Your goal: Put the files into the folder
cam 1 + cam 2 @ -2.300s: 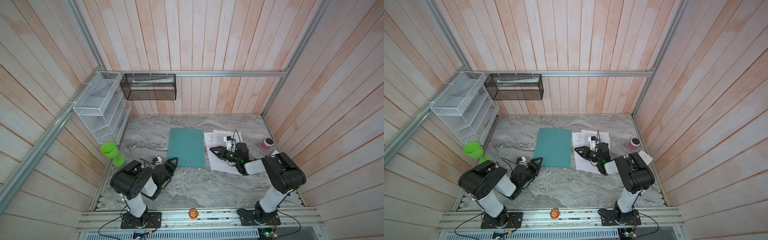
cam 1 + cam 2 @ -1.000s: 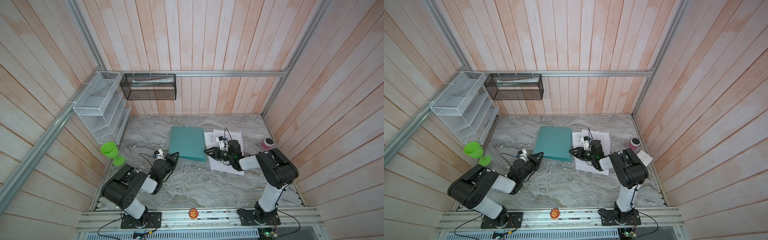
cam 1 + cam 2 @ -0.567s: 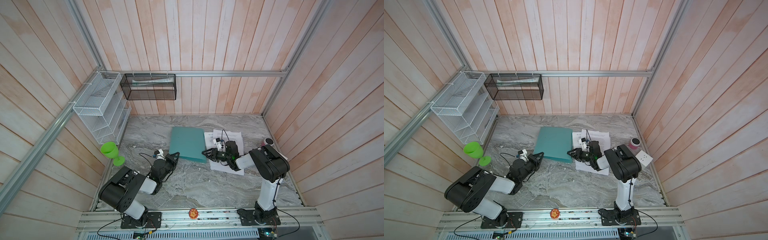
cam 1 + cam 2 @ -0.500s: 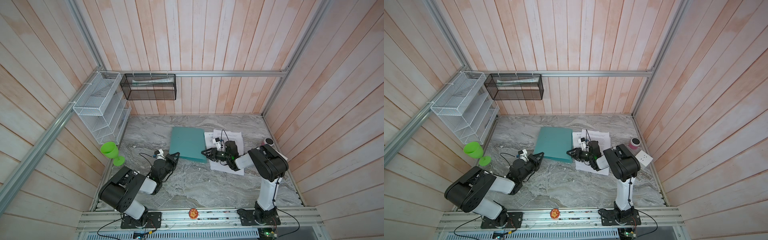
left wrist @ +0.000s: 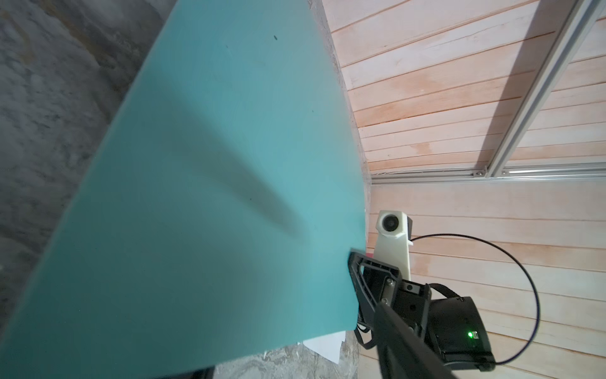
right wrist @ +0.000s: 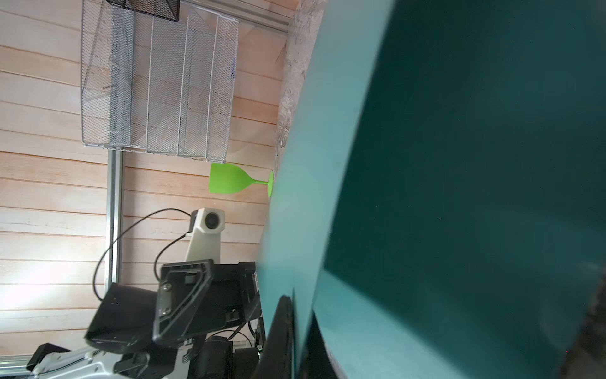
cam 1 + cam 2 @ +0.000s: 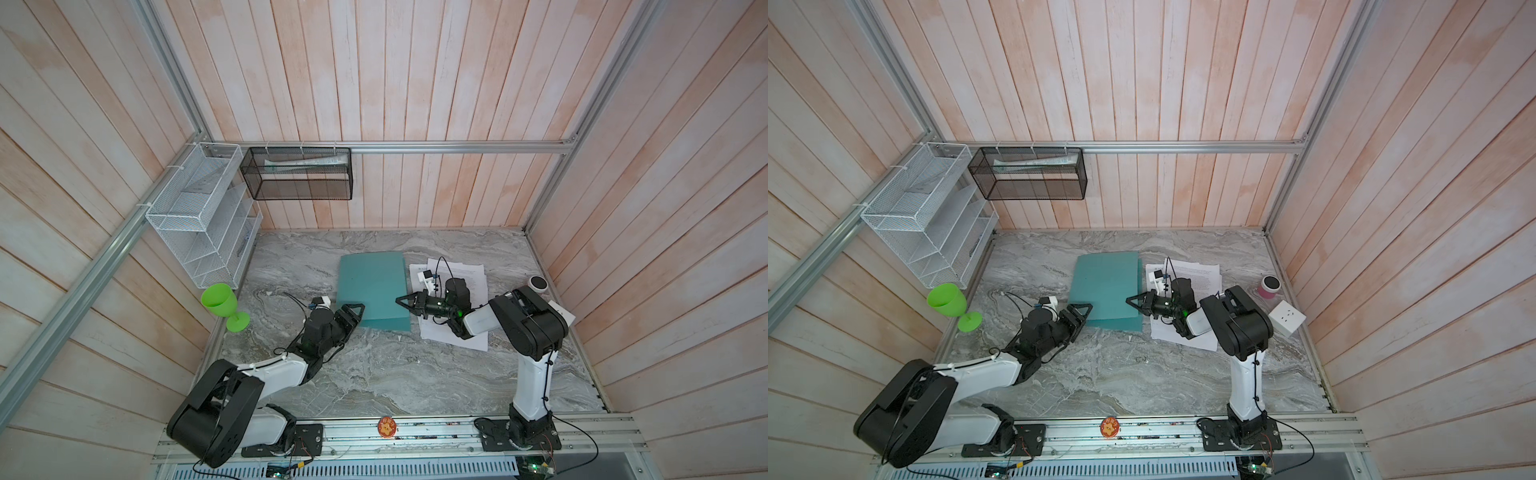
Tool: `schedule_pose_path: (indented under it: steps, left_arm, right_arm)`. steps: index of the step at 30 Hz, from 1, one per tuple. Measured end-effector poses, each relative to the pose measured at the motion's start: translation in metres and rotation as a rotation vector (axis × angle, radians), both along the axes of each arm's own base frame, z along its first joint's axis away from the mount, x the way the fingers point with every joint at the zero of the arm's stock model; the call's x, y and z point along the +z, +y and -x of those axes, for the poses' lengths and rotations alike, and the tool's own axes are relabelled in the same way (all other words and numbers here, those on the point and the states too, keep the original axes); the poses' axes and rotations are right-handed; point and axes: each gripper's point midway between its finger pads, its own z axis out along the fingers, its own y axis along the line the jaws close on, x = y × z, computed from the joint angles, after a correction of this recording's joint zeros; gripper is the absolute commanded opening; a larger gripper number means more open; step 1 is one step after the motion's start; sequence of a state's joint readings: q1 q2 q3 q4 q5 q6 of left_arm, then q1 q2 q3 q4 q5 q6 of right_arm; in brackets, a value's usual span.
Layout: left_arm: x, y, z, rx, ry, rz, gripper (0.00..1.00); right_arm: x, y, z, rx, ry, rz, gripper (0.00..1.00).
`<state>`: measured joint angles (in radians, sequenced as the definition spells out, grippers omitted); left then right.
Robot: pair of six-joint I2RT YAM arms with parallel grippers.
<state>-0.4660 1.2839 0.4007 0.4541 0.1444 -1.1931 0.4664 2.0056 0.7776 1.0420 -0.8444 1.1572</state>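
Right wrist view: right hand point(image 6: 297, 316) clamped on the folder point(image 6: 459, 164) by its right cover edge, held up off the table point(image 7: 374, 374). Both top views show the folder mid-table, files point(image 7: 469, 272) just right of it, left hand point(image 7: 353, 316) with fingers apart at its near left corner

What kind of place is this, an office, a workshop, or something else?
Probably a robot test cell dressed as an office desk: two robot arms bolted to an aluminium rail beside a marble-look tabletop, wood-plank walls on three sides, plus a white wire file rack, the folder and the files.
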Motion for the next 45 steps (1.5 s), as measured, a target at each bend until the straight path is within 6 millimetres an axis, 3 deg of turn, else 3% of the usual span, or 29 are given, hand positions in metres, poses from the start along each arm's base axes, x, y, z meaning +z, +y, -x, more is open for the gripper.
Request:
schedule_pose_path:
  steps: [2, 5, 10, 20, 26, 30, 33, 37, 42, 44, 45]
  left_arm:
    - [0.021, 0.001, -0.001, -0.019, -0.032, -0.085, 0.98]
    - [0.041, -0.002, 0.009, -0.046, -0.072, -0.236, 0.99]
    - [0.052, -0.021, 0.029, -0.116, -0.132, -0.553, 1.00]
    - [-0.001, -0.031, 0.067, -0.260, -0.156, -1.147, 1.00]
    - [-0.014, -0.020, 0.057, -0.233, -0.171, -1.355, 0.99]
    - [-0.018, -0.027, 0.044, -0.227, -0.192, -1.458, 0.96]
    - [-0.024, -0.029, 0.039, -0.230, -0.204, -1.509, 0.84]
    - [-0.031, -0.027, 0.035, -0.219, -0.201, -1.563, 0.56]
    - [-0.022, -0.027, 0.026, -0.164, -0.191, -1.538, 0.25]
    - [-0.021, -0.026, 0.025, -0.153, -0.187, -1.535, 0.05]
    - [-0.021, -0.025, 0.025, -0.154, -0.184, -1.543, 0.00]
  right_arm:
    - [0.004, 0.004, -0.001, 0.000, 0.011, 0.007, 0.00]
    - [0.015, 0.011, -0.003, -0.004, 0.014, 0.011, 0.00]
    - [0.029, 0.023, 0.003, 0.003, 0.025, 0.018, 0.00]
    - [0.037, 0.033, 0.010, -0.002, 0.080, 0.033, 0.00]
    - [0.041, 0.033, 0.015, 0.002, 0.112, 0.041, 0.00]
    - [0.055, 0.032, 0.024, 0.016, 0.109, 0.055, 0.00]
    - [0.066, 0.031, 0.031, 0.026, 0.093, 0.061, 0.00]
    - [0.078, 0.027, 0.037, 0.033, 0.073, 0.073, 0.00]
    - [0.077, 0.024, 0.044, 0.049, 0.073, 0.095, 0.00]
    - [0.075, 0.024, 0.046, 0.063, 0.075, 0.103, 0.00]
    - [0.075, 0.024, 0.048, 0.072, 0.074, 0.104, 0.01]
